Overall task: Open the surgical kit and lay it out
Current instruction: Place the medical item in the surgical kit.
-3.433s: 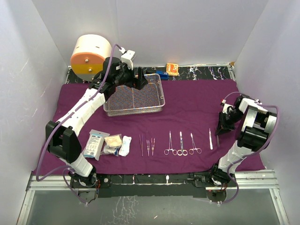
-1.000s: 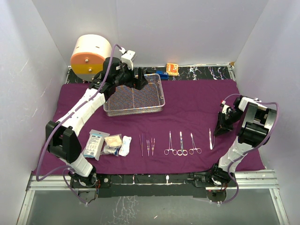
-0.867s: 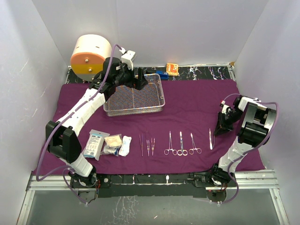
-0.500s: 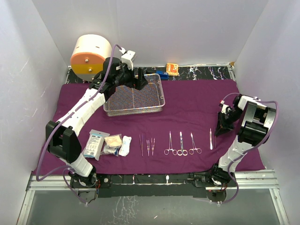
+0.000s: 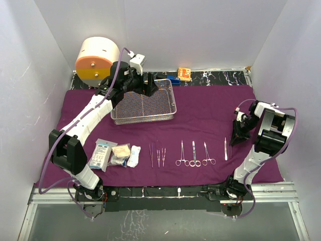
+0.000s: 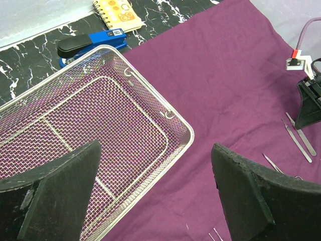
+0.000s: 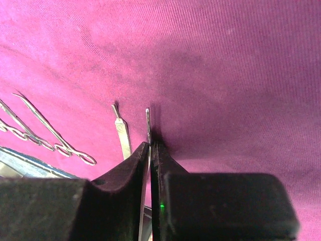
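left arm: stretched toward the far left corner of the tabletop [image 5: 220,78], forearm slanting over the purple cloth [image 5: 200,108]
left claw [image 6: 155,150]: spread wide, hanging above the far right part of the wire-mesh tray [image 6: 186,131]
right arm: folded tight by the right edge of the cloth, wrist tipped down
right claw [image 7: 150,145]: pressed together, pinching a thin scalpel [image 7: 148,118] whose blade pokes out past the fingertips, low over the cloth
other scalpel [image 7: 122,131]: flat on the cloth, just beside the pinched one
tray: on the cloth near its far edge, left of middle; the purple shows through its mesh floor
near edge of the cloth: a row, from the left, of packets [image 5: 103,154], gauze [image 5: 125,154], tweezers [image 5: 157,155] and forceps [image 5: 194,154]
behind the tray: a blue stapler [image 6: 90,44] and an orange notepad [image 6: 119,11] on the bare tabletop
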`<state>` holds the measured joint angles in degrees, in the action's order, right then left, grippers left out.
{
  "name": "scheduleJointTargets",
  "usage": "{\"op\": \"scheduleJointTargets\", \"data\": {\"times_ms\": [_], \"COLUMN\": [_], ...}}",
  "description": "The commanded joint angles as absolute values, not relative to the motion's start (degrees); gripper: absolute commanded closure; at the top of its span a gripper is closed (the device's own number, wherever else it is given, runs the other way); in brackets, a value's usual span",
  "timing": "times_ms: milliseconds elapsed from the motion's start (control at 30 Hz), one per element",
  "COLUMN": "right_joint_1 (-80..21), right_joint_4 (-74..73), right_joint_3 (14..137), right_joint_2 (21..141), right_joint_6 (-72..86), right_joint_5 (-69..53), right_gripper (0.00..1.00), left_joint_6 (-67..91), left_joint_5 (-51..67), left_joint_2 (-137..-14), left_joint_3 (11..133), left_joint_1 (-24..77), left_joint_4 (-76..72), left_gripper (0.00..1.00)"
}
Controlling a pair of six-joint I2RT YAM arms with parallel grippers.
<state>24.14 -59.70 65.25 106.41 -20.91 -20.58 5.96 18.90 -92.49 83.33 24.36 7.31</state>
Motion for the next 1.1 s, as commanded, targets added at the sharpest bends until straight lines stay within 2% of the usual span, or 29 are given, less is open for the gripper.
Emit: {"op": "scheduleJointTargets", "data": {"times_ms": [0,367,1067], "right_joint_1": [24.4,23.4,18.7], "right_joint_4": [-54.9,-54.8,-54.3], "right_joint_3": [67.0,68.5,71.0], "right_joint_2": [107.9,107.1,106.5], "right_joint_6": [-23.1,-23.1,-22.6], "right_joint_5": [-14.1,-12.1,-10.6], "right_gripper": [0.92,0.88,0.86], "left_joint_6": [5.4,5.4,5.1], "left_joint_5": [19.9,20.2,20.0], "left_joint_2": [-90.4,-90.4,-89.2], "left_joint_3": [82.8,82.6,81.2], "left_joint_1": [24.4,24.4,24.3], "left_joint_4": [6.4,6.2,5.9], "left_gripper": [0.1,0.1,0.09]}}
